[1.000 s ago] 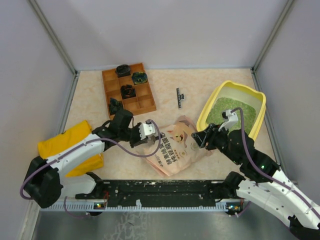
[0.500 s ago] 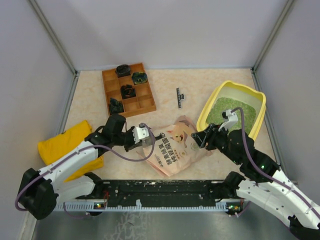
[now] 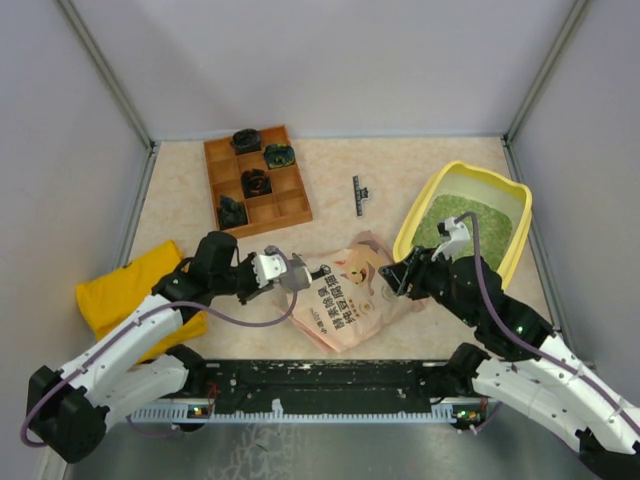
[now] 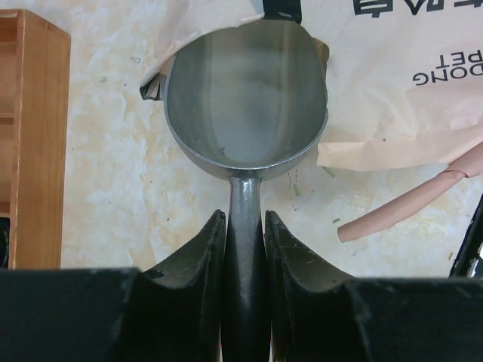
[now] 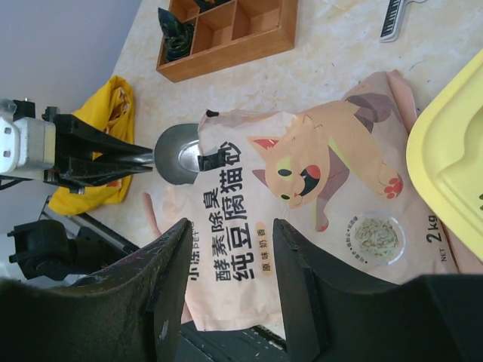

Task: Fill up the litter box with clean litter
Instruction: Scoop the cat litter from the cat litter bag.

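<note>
The yellow litter box [image 3: 412, 222] stands at the right with green clean litter [image 3: 492, 215] covering its floor; its rim also shows in the right wrist view [image 5: 445, 166]. My left gripper [image 3: 268, 269] [image 4: 245, 226] is shut on the handle of a grey scoop [image 4: 245, 90]. The scoop bowl is empty and lies at the left edge of the pink pouch [image 3: 350, 292]. My right gripper [image 3: 402, 275] [image 5: 230, 241] is open and empty above the pouch's right part, just left of the litter box.
A brown wooden compartment tray [image 3: 290, 205] with dark items stands at the back left. A yellow cloth bag [image 3: 125, 285] lies at the left under my left arm. A small black strip [image 3: 358, 195] lies behind the pouch. Walls close in on three sides.
My left arm has drawn back to the left with the scoop in its grip. My right arm has hardly moved.
</note>
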Motion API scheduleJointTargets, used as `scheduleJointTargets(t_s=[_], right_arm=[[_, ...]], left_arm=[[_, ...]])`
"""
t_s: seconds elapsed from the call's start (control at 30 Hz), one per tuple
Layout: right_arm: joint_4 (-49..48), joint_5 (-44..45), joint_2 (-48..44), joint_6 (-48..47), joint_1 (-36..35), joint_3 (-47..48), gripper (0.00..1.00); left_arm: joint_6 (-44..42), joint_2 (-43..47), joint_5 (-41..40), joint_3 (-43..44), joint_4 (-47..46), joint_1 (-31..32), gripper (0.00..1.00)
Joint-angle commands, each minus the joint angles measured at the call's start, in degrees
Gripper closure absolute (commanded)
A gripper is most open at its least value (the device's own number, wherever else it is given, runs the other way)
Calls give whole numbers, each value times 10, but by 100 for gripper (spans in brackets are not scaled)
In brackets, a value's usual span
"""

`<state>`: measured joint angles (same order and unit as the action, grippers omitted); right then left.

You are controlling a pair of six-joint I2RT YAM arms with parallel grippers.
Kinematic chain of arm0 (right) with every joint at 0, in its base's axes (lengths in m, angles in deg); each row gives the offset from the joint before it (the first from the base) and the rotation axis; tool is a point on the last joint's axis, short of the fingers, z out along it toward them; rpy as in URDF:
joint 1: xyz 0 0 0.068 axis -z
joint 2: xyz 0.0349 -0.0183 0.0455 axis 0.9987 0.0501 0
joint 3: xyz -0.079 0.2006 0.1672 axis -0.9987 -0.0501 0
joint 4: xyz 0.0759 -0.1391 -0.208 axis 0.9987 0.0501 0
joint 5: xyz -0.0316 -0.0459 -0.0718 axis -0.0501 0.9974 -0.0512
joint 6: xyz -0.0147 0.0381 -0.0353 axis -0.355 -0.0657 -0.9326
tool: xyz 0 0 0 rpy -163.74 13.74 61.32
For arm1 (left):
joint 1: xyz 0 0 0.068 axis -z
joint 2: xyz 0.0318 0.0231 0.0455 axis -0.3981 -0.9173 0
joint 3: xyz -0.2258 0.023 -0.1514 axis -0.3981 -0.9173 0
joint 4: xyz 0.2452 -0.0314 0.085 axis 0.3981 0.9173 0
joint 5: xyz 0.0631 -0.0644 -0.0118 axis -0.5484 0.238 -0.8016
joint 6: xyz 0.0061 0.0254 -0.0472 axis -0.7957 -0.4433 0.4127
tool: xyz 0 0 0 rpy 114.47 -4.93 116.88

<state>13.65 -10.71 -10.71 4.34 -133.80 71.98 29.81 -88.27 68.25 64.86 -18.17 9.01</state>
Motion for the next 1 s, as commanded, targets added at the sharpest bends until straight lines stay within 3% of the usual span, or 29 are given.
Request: scheduleJointTargets(t_s=[0.0, 0.97], right_arm=[[-34, -8, 10, -14, 3, 12, 53], [-41, -10, 15, -30, 3, 10, 52]], left_arm=[[12, 32, -5, 3, 13, -9, 100], [-10, 80, -41, 44, 109, -26, 100]])
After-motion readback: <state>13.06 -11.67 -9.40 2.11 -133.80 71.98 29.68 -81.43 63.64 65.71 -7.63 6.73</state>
